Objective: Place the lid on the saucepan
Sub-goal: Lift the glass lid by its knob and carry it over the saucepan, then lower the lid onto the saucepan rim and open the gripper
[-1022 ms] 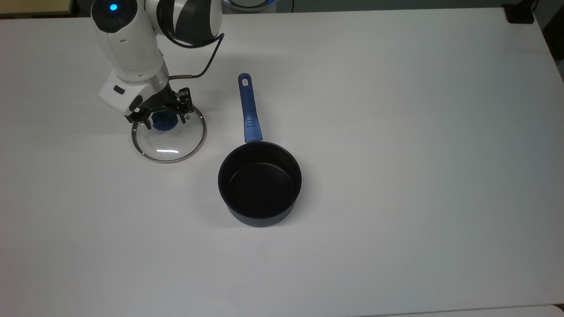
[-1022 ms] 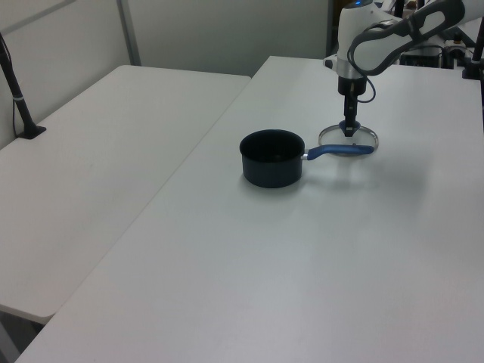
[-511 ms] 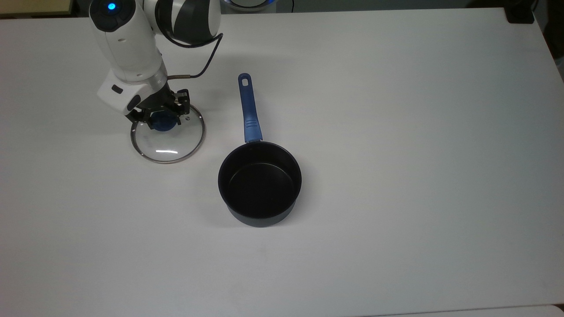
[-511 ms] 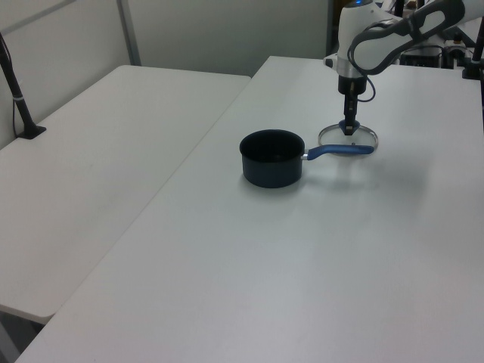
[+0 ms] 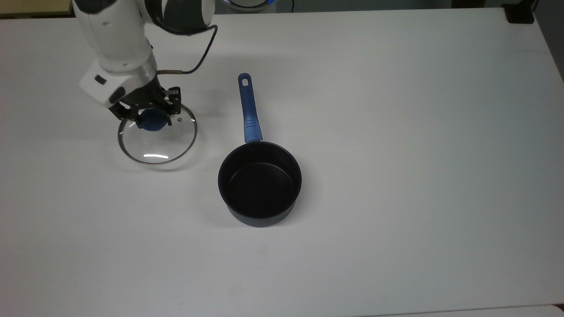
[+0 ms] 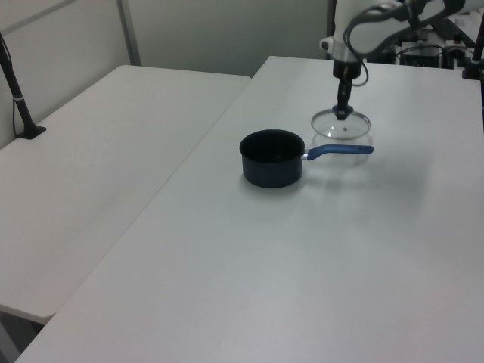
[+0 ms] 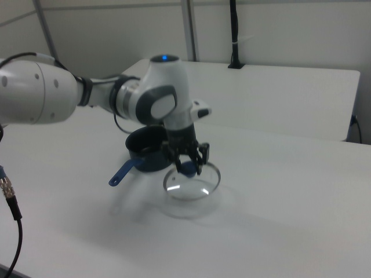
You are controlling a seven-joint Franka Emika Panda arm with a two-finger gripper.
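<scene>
Gripping the lid (image 5: 157, 136) by its knob, gripper (image 5: 152, 118) beside the saucepan (image 5: 260, 182), clear table (image 5: 396, 132) between.

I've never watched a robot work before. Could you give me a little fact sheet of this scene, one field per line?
Surface: white table
Gripper: shut on the blue knob of the glass lid
Lid state: lifted clear of the table, a shadow beneath it in the right view
Saucepan: uncovered, upright on the table, black inside
Pan handle: blue, pointing toward the top view's upper edge
Lid versus pan: apart, lid toward the top view's left
</scene>
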